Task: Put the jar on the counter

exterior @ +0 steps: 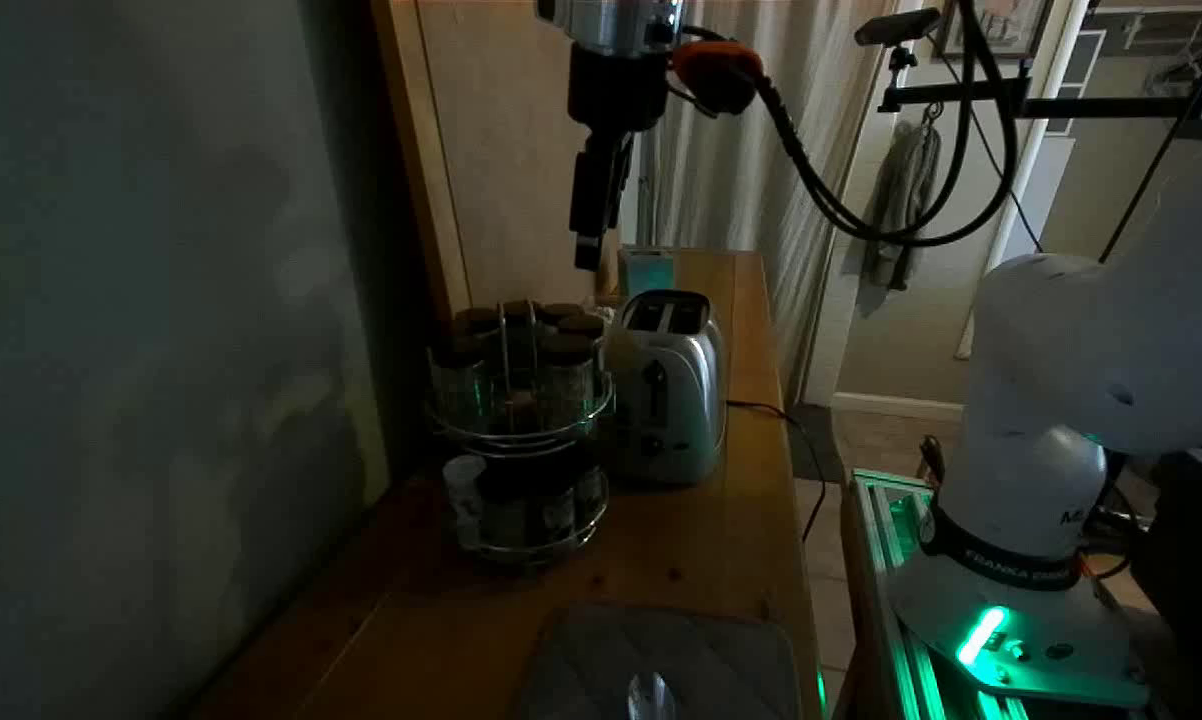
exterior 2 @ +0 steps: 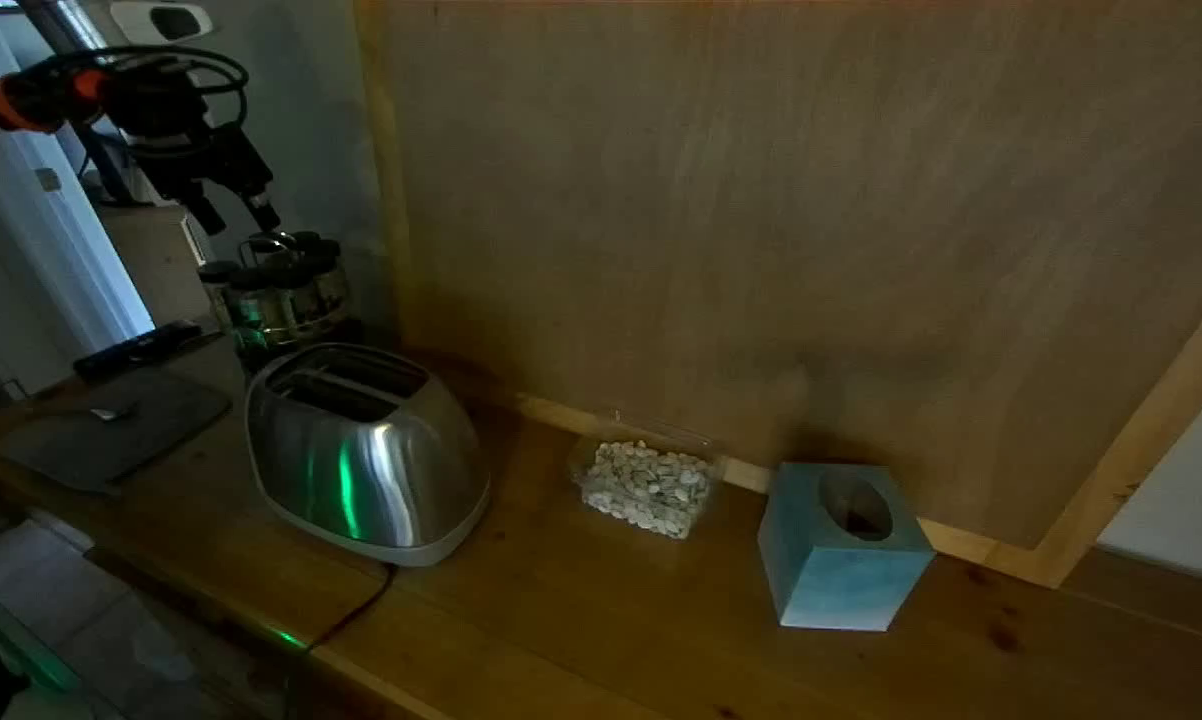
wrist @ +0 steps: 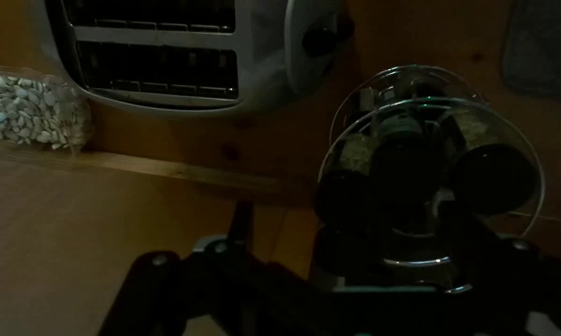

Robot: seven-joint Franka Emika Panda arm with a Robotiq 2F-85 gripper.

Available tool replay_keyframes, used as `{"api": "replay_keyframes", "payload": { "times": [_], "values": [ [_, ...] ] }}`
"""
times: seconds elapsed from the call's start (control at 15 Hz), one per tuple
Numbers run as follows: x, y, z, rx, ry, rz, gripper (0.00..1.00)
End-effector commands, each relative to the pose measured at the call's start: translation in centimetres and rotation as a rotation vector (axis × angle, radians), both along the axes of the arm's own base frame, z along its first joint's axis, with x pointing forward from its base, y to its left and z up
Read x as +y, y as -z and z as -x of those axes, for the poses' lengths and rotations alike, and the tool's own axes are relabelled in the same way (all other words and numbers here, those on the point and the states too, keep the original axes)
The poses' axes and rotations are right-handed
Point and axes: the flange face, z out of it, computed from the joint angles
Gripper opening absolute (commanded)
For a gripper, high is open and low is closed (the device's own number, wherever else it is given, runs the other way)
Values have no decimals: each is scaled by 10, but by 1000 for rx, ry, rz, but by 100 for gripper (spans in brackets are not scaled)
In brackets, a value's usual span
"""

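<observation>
Dim grey wall (exterior: 181,330) and pale wooden panel (exterior 2: 761,250) along the back edge of a grained, knotty counter (exterior 2: 581,620). Close to that edge, dark-lidded glass jars (exterior: 567,385), crowded upright into a round two-tier wire rack (exterior: 511,438); impossible to tell which for the task. Above them, the gripper (exterior 2: 242,225), jaws well apart. Beside the rack, a rounded, shiny metal toaster (exterior 2: 371,465), cord (exterior 2: 351,615) over the front edge. Farther along the back edge, a clear plastic pack of pale pebbles (exterior 2: 648,487) and a blue box (exterior 2: 846,565) with an oval opening. Near the front edge, a quilted mat (exterior: 661,645) under a shiny spoon (exterior: 651,698).
</observation>
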Motion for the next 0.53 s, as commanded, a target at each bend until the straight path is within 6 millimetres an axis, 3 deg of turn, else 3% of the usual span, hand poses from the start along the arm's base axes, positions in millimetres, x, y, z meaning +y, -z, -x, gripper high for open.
{"api": "replay_keyframes", "payload": {
  "times": [0.0, 0.13, 0.47],
  "values": [
    [0, 0, 0, 1, 0, 0, 100],
    [0, 0, 0, 1, 0, 0, 100],
    [31, -2, 1, 39, 11, -21, 100]
  ]
}}
